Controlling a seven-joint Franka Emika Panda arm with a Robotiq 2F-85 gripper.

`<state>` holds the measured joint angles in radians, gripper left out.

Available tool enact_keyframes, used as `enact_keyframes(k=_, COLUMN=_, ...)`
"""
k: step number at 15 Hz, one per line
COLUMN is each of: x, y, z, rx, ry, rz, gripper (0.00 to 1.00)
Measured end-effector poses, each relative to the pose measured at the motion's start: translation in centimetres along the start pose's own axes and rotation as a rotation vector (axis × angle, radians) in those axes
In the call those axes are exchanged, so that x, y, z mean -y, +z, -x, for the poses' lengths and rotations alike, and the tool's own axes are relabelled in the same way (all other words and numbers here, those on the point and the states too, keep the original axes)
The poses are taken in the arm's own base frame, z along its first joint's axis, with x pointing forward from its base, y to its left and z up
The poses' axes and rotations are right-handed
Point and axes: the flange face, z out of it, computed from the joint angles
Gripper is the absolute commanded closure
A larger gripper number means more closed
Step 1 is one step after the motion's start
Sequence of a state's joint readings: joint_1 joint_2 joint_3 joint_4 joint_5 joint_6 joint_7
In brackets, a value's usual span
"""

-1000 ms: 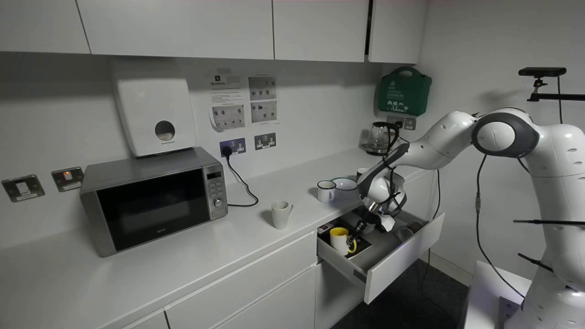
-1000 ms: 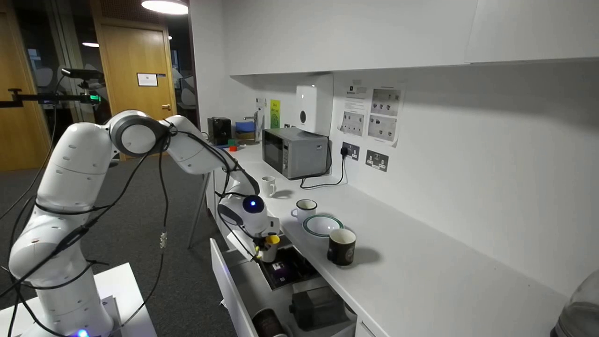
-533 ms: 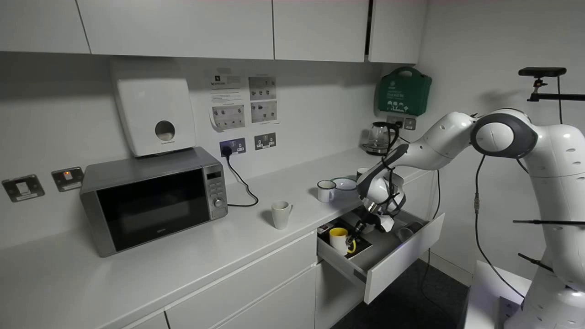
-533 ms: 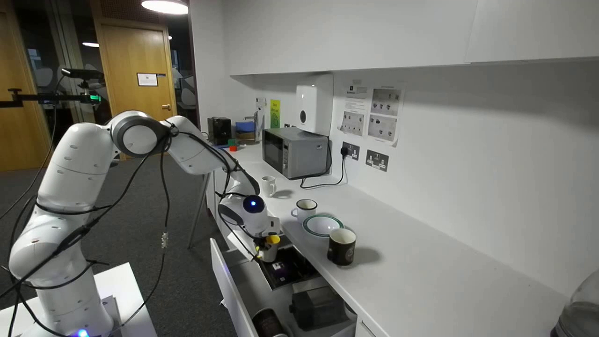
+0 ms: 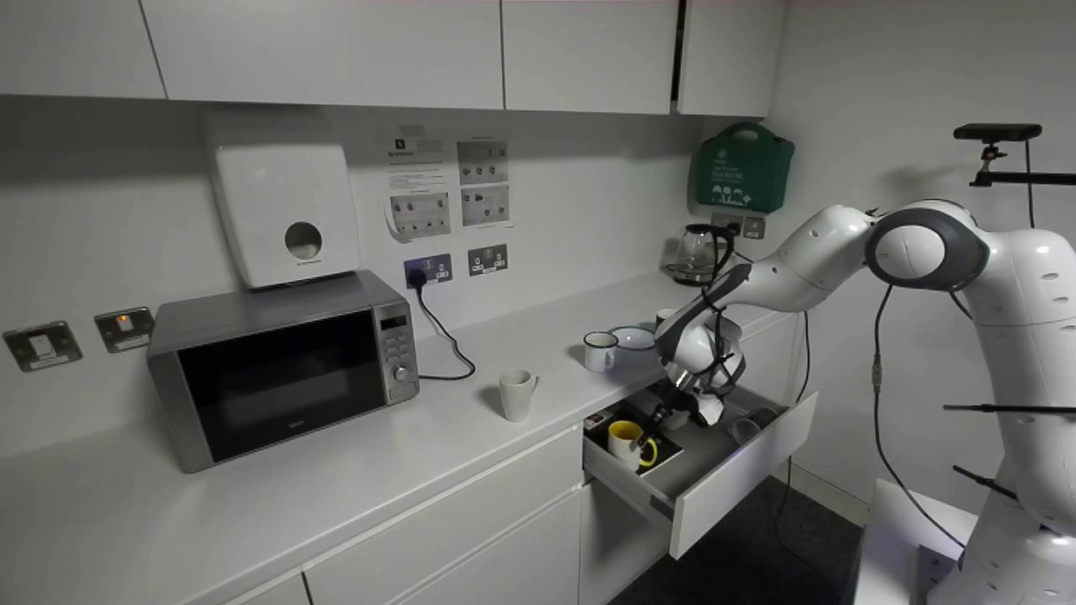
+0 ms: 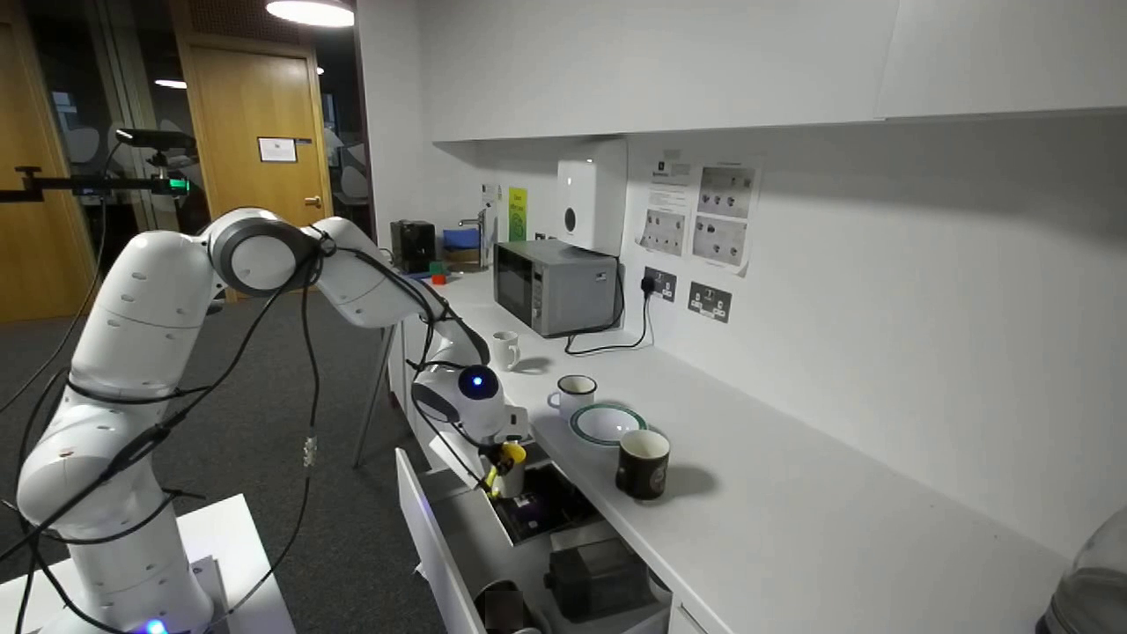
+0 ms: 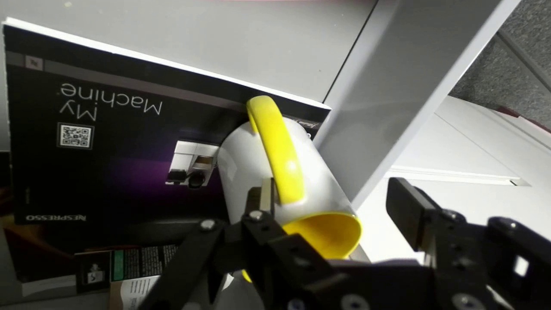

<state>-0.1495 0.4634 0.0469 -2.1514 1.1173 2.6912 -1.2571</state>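
A white mug (image 7: pixel 241 165) with a yellow handle and yellow inside stands on a black printed booklet (image 7: pixel 107 172) in the pulled-out drawer (image 5: pixel 744 475). Both exterior views show it at the drawer's end, below the arm's wrist. My gripper (image 7: pixel 332 199) is open, its jaws wide apart. In the wrist view one finger (image 7: pixel 260 199) is right beside the handle; whether it touches, or sits inside the handle loop, I cannot tell. The opposite finger (image 7: pixel 407 211) is clear of the mug, past its rim. Part of the mug's rim is hidden behind the gripper.
On the counter (image 6: pixel 775 493) above the drawer stand a white mug with a dark rim (image 6: pixel 575 396), a green-rimmed dish (image 6: pixel 607 424), a black mug (image 6: pixel 643 467) and a plain white mug (image 5: pixel 516 395). A dark container (image 6: pixel 599 577) lies in the drawer. A microwave (image 5: pixel 286 361) stands farther along.
The jaws have spread apart, letting go of the mug's handle. The mug has shifted and turned slightly, with its handle showing more; the arm has barely moved.
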Motion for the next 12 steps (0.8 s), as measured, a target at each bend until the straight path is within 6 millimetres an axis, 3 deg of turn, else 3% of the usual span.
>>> enact_keyframes(k=7, x=-0.1, y=-0.9, z=-0.7, rx=-0.023, ry=0.002, rz=0.005, gripper=0.0)
enact_keyframes(k=12, x=-0.5, y=-4.2, z=-2.2, rx=-0.102, ry=0.027, rz=0.024, gripper=0.0)
